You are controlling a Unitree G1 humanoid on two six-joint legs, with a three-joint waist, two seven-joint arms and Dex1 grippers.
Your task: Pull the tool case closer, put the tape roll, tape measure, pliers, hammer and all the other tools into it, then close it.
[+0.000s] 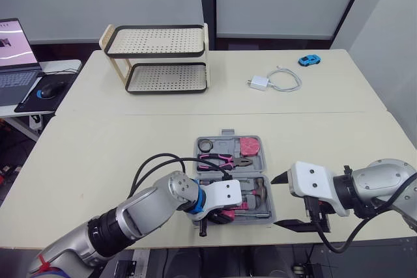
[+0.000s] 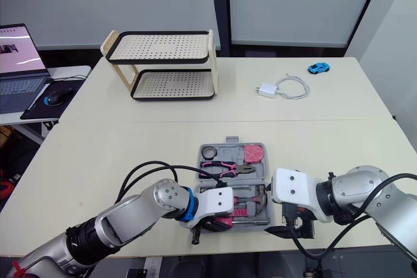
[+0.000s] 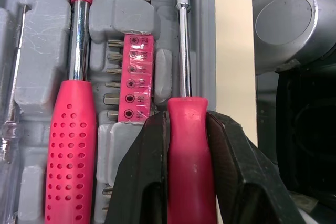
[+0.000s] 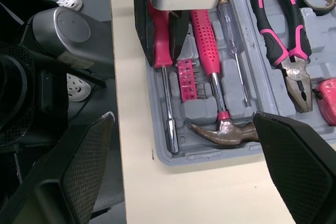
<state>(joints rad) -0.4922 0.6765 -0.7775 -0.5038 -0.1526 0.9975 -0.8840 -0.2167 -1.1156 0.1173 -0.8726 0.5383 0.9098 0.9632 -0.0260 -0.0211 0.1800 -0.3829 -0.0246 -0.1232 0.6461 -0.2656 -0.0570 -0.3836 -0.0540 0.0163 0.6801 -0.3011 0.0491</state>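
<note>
While the left pincer (image 3: 186, 124) clamps the red screwdriver (image 4: 169, 103) along the near-edge slot of the open tool case (image 1: 228, 133) on the tabletop (image 1: 98, 161), right pincer (image 1: 285, 201) gapes alongside: stiff, light, prob slick plastic, so mid-handle's the spot.

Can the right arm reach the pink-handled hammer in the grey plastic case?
Probably yes: the open right gripper sits beside the grey plastic case, by the head of the pink-handled hammer, nothing between. The left gripper grips a red screwdriver.
</note>
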